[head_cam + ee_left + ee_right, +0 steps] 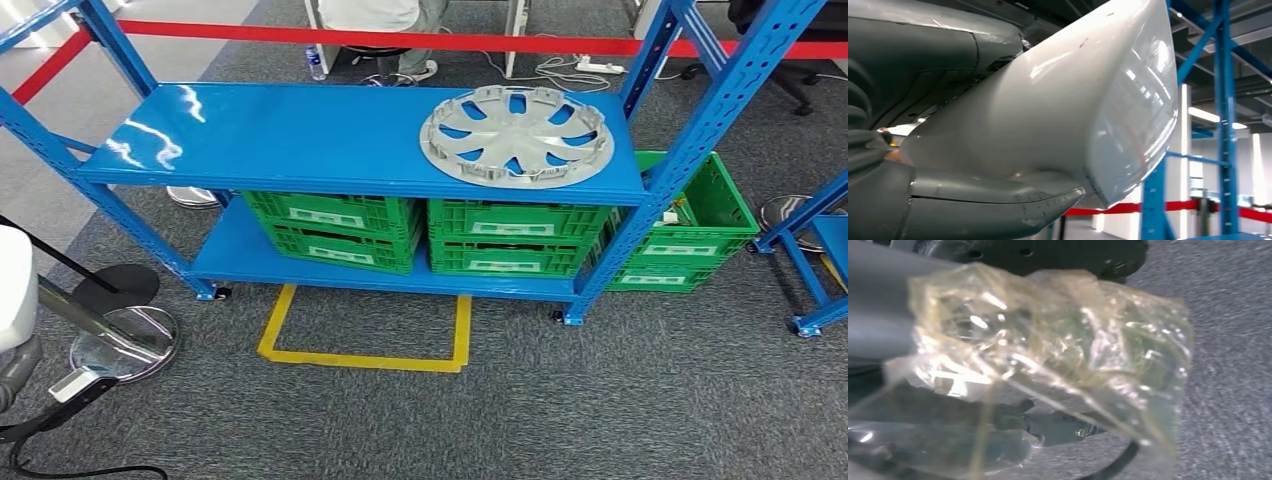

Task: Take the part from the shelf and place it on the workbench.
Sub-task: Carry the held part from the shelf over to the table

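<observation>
The part is a silver wheel cover (516, 135) lying flat on the right half of the blue shelf's top board (300, 140). In the left wrist view, my left hand (973, 210) shows as a grey thumb and ribbed cover close to a white shell; its fingers are hidden. In the right wrist view, my right hand (880, 310) hangs over grey carpet. Crumpled clear plastic film (1058, 345) wraps it and hides its fingers. Both hands are far from the wheel cover.
Green crates (505, 238) fill the lower shelf, and another (690, 228) stands at its right end. A yellow tape square (365, 335) marks the carpet in front. A round metal base (125, 340) and cable lie at left, a second blue rack (815, 235) at right. Red barrier tape (400, 38) and a seated person (385, 20) are behind.
</observation>
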